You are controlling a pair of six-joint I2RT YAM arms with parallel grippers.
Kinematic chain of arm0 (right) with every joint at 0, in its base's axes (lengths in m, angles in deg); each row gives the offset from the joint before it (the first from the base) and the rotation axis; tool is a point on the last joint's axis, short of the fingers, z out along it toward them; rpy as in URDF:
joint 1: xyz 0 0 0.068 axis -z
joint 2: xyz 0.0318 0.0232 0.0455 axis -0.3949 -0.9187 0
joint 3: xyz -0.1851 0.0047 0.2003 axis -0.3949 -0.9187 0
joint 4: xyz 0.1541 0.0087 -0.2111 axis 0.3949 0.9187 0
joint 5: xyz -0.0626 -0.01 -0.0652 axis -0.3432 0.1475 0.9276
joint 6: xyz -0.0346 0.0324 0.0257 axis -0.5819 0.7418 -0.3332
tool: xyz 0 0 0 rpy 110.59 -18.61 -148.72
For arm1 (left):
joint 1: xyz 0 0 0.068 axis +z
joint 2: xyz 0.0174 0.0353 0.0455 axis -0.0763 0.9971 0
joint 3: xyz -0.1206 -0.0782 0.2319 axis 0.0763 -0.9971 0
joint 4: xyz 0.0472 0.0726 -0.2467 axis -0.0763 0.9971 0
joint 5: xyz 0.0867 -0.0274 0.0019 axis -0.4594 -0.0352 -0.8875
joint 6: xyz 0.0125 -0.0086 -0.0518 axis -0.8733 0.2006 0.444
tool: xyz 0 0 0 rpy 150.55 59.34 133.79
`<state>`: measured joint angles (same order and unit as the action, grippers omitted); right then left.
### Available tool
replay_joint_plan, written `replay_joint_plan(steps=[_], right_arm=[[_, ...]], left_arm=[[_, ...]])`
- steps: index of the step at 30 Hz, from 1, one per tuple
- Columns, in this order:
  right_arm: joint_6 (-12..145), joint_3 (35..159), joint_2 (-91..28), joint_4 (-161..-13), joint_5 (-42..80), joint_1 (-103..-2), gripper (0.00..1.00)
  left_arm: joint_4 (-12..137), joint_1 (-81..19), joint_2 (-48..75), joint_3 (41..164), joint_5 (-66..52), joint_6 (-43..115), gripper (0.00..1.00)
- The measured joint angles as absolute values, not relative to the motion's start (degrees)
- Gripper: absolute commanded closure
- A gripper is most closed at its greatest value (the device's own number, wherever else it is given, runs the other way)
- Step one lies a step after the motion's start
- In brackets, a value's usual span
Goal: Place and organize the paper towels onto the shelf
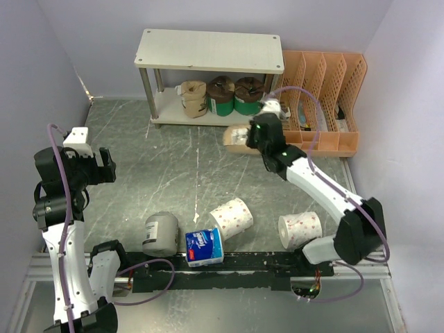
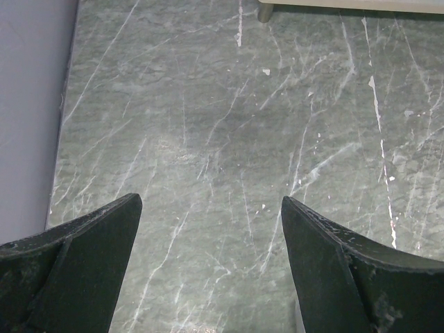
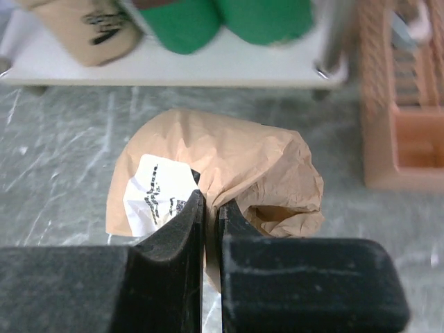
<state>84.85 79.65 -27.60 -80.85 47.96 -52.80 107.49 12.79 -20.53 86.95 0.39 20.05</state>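
**Our right claw (image 3: 211,208) pinches a tan roll (image 3: 229,163)**

We see the right claw squeezed tight on the crinkly wrap of the tan roll. That roll is just in front of the shelf (image 1: 208,50), near its 5 o'clock corner. The shelf stands at 12 o'clock on the table (image 1: 173,173). 3 other rolls (image 1: 220,95) stand on its low board. Our left claw (image 2: 211,205) is wide apart at 9 o'clock, with only table under it. Near 6 o'clock are a grey roll (image 1: 161,232), a blue pack (image 1: 205,248) and 2 dotted rolls (image 1: 232,216).
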Motion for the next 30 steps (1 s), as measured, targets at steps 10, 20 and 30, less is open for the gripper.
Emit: replay_joint_plan(steps=[10,20,30], right_arm=[[55.28,105.09,-50.75,-72.39,47.04,-68.12,1.0],[27.04,117.72,-62.2,-75.34,48.79,-76.51,1.0],[9.23,119.98,-70.6,-88.28,45.25,-78.87,1.0]], left_arm=[[107.49,12.79,-20.36,86.95,0.37,20.07,0.06],[107.49,12.79,-22.26,86.95,0.2,20.07,0.06],[107.49,12.79,-24.14,86.95,-0.07,20.1,0.06]])
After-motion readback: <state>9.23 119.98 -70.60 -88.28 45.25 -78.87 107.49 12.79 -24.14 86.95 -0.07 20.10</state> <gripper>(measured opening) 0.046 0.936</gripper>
